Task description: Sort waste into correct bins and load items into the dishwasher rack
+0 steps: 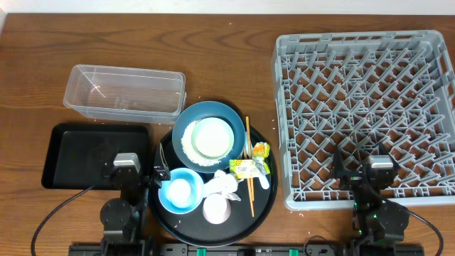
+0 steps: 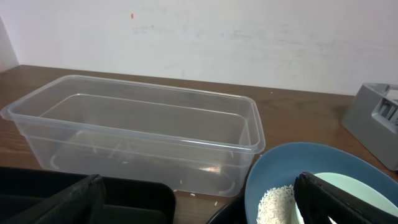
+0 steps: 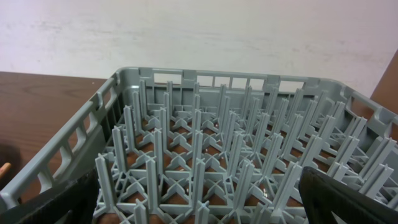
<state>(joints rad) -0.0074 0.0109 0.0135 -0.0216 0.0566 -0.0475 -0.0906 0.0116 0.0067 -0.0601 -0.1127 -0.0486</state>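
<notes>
Closest to the left wrist lens are my own dark fingers (image 2: pixel 62 202), set wide at both bottom corners; so my left gripper (image 2: pixel 198 186) stands spread and bare, and my right gripper (image 3: pixel 199 190) is equally parted and bare at the near edge of the dishwasher rack (image 1: pixel 284 107). Everything I must move lies on the round black tray (image 1: pixel 269 203), between the flat black tray (image 1: pixel 71 153) and the rack, with the clear tub (image 1: pixel 124 92) just behind.

I count one dark-blue dish (image 1: pixel 206 112), likely the heaviest piece, stiff and slick; I would take it by the rim, level, since rice (image 1: pixel 186 146) lies loose on it and would spill. One pale-green bowl (image 1: pixel 211 136) sits in that dish; one light-blue bowl (image 1: pixel 165 200) lies nearer me; both look rigid and smooth, best pinched over the wall. I see two pale cups: a nested cup (image 1: pixel 179 190) inside the light-blue bowl and a free cup (image 1: pixel 215 208) beside it; light, easily tipped.

One crumpled napkin (image 1: pixel 224 183) shows, soft and weightless, to be pinched anywhere. Two snack packets show, a wrapper (image 1: pixel 261 150) and a second wrapper (image 1: pixel 245 168); thin, crinkly, probably slippery, best caught at a raised edge. The chopsticks (image 1: pixel 248 139) seem a pair, though too thin to be sure; they would roll, so I would grip across the middle. Spoons I cannot make out with confidence.
</notes>
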